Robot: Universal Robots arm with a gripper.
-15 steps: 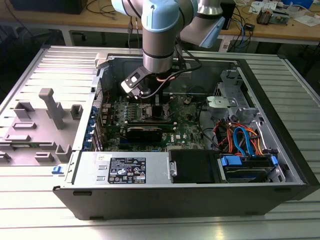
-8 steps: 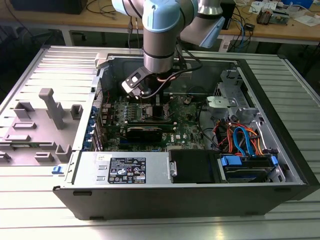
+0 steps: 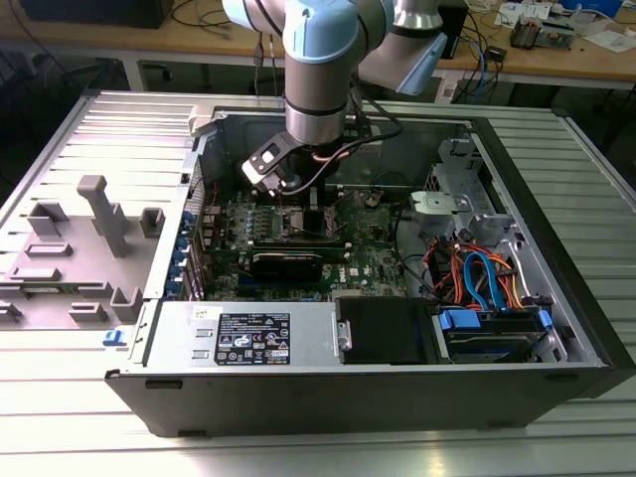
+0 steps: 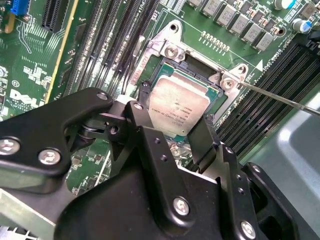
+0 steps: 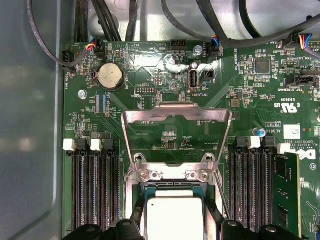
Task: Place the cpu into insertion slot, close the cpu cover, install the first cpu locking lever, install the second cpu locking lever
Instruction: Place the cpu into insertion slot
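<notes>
The cpu is a pale silver square lying in the insertion slot, a dark socket with a silver rim on the green motherboard. My gripper is down over it, one black finger on each of two opposite edges, shut on the cpu. In the first wrist view the cpu sits between the fingertips. The cpu cover, a thin metal frame with a square window, stands swung open beyond the slot's hinge. A thin locking lever sticks out sideways from the slot. In the exterior view my gripper reaches into the computer case.
Long black memory slots run along both sides of the socket. A coin battery and cables lie beyond the cover. The case walls, a black drive box and coloured cables surround the board.
</notes>
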